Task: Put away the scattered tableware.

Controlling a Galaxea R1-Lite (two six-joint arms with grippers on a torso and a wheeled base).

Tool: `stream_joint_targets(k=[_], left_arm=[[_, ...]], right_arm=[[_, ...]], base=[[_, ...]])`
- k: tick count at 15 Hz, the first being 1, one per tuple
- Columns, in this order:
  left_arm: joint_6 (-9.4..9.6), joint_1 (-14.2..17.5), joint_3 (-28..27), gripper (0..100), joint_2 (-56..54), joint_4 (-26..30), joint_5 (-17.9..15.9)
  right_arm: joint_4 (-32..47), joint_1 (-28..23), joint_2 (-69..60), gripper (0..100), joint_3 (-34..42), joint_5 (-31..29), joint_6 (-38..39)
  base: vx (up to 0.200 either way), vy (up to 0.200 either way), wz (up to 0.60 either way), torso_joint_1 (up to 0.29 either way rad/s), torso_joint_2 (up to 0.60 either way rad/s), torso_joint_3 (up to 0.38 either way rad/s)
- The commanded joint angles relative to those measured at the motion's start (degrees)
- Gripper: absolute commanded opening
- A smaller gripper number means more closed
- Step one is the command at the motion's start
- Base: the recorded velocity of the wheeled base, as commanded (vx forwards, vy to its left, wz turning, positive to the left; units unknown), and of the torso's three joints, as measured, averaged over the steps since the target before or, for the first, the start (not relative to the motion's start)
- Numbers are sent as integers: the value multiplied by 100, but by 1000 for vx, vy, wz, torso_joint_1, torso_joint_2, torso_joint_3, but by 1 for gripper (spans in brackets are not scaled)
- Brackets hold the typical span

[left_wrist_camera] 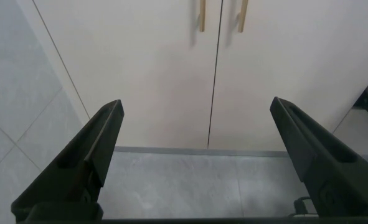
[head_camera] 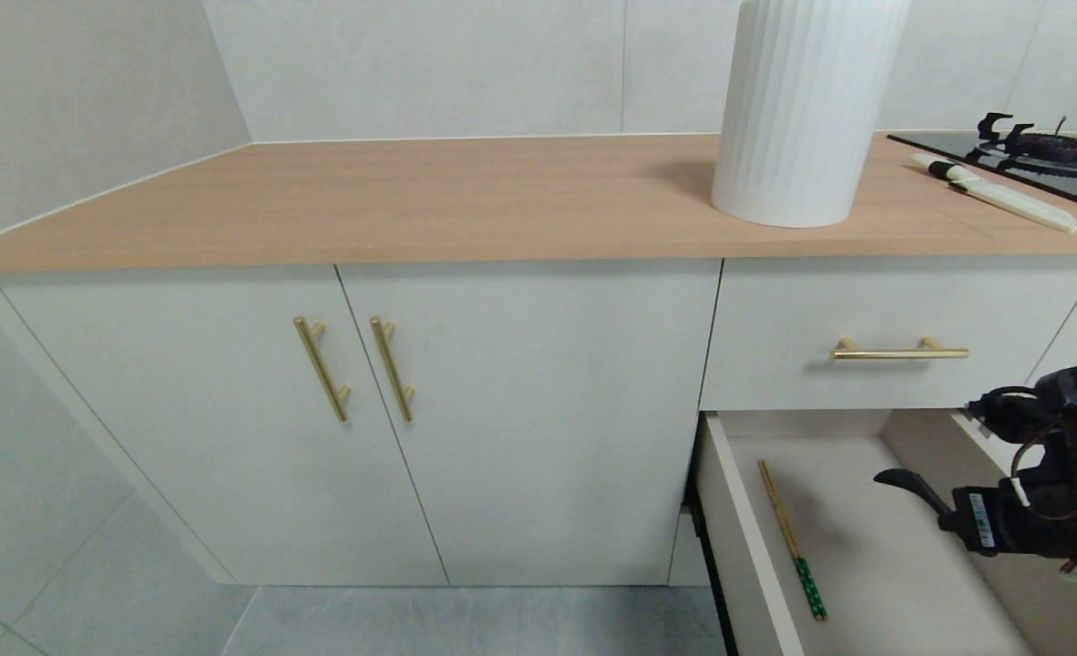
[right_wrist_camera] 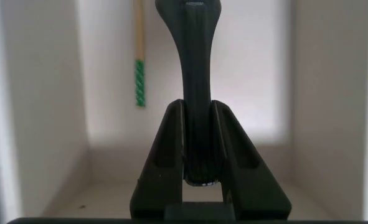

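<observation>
My right gripper [head_camera: 962,521] [right_wrist_camera: 198,112] hangs over the open drawer [head_camera: 741,538] at the lower right, shut on a black utensil [head_camera: 905,482] [right_wrist_camera: 195,56] whose wide end sticks out past the fingers. A pair of wooden chopsticks with green patterned ends [head_camera: 792,539] [right_wrist_camera: 138,68] lies on the drawer floor near its left wall. A white-bladed knife with a black band [head_camera: 994,192] rests on the wooden countertop [head_camera: 411,200] beside the stove. My left gripper [left_wrist_camera: 196,162] is open, low in front of the cabinet doors [left_wrist_camera: 171,74], with nothing between its fingers.
A tall white ribbed container [head_camera: 803,109] stands on the counter above the drawers. A black gas hob [head_camera: 1049,150] is at the far right. The shut upper drawer has a brass handle [head_camera: 900,351]; two brass handles [head_camera: 353,367] mark the double doors. Grey tiled floor [head_camera: 466,624] lies below.
</observation>
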Motion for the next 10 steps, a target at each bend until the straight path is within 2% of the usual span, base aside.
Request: stream_joint_targets(k=[1,2,6,10], left_arm=[[-1,2,0,100,-1,-1,4],[-1,2,0,100,-1,-1,4],[-1,2,0,100,-1,-1,4],[-1,2,0,100,-1,-1,4]], right_arm=[[-212,129,967,0,1,-130,39],[-599,129,1398,0,36,-138,56],[-2972,129,2760,0,581,-508,91],[-4475,111,3525,0,783,-701,91]], base=[[0,0,0,0,0,0],[0,0,0,0,0,0],[0,0,0,0,0,0],[0,0,0,0,0,0]])
